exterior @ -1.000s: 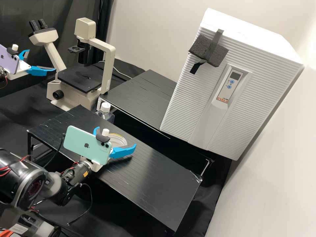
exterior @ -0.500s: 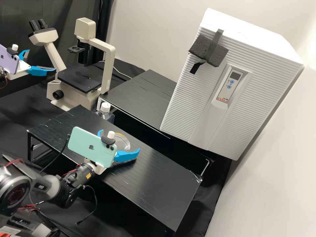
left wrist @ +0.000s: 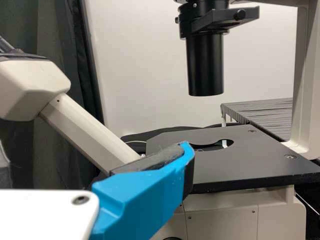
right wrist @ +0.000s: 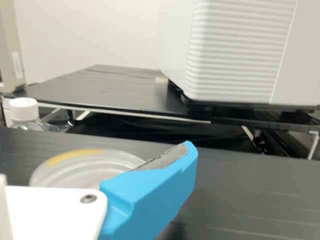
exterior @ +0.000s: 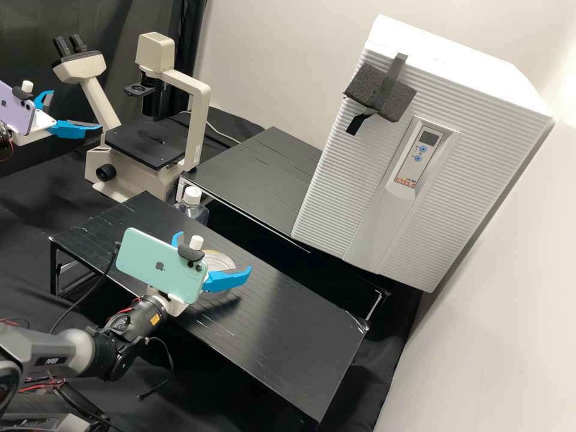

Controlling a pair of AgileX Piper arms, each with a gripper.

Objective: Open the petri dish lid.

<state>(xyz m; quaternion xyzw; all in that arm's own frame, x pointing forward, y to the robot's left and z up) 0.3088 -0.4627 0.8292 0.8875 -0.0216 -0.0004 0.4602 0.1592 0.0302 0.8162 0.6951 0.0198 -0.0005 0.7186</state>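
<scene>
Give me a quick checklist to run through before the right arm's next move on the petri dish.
1. Petri dish on the black platform: ok.
2. Right gripper open near the dish: ok, its fingers are spread.
3. Dish or lid gripped: not ok, nothing is clamped between the fingers.
4. Finger height matched to the lid's edge: cannot tell.
5. Left gripper out of the way: ok, it is over by the microscope.
6. Bottle clear of the dish: ok, it stands beyond the platform's far edge.

Red lettering (exterior: 405, 182) marks the panel (exterior: 408, 168), a logo (exterior: 159, 267) the green phone (exterior: 138, 252).
</scene>
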